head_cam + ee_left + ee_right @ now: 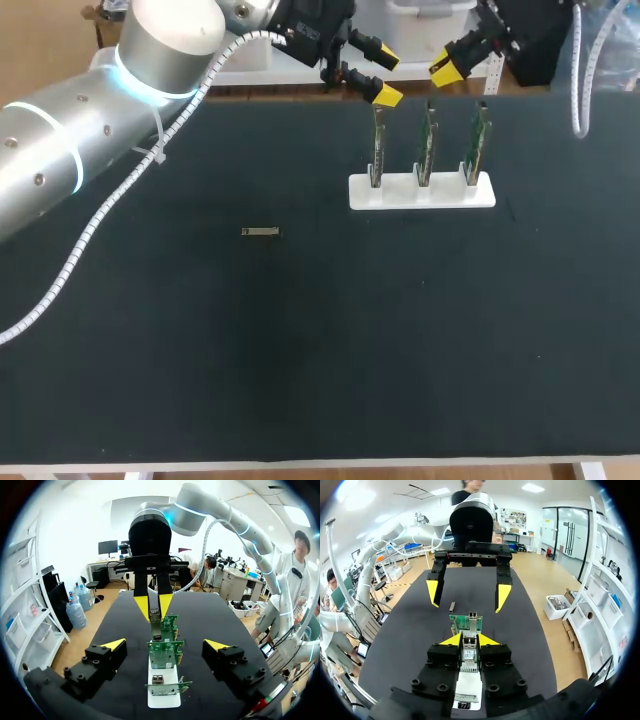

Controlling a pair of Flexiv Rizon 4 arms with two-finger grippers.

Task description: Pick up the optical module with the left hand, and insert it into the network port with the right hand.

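I'm holding L tool [385, 74] wide and empty after handing over optical module [261, 232]; R tool [470, 641], narrow, is hovering near network port [469, 653].

No legible txt, labels or nos. anywhere.

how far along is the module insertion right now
Done: pickup and handover look finished; the left gripper is open and empty.
In hand: the right gripper is shut on an optical module, held close to a green board in the white holder.
Left: seating it in the port; I cannot tell whether it is in yet. A second module lies on the table.
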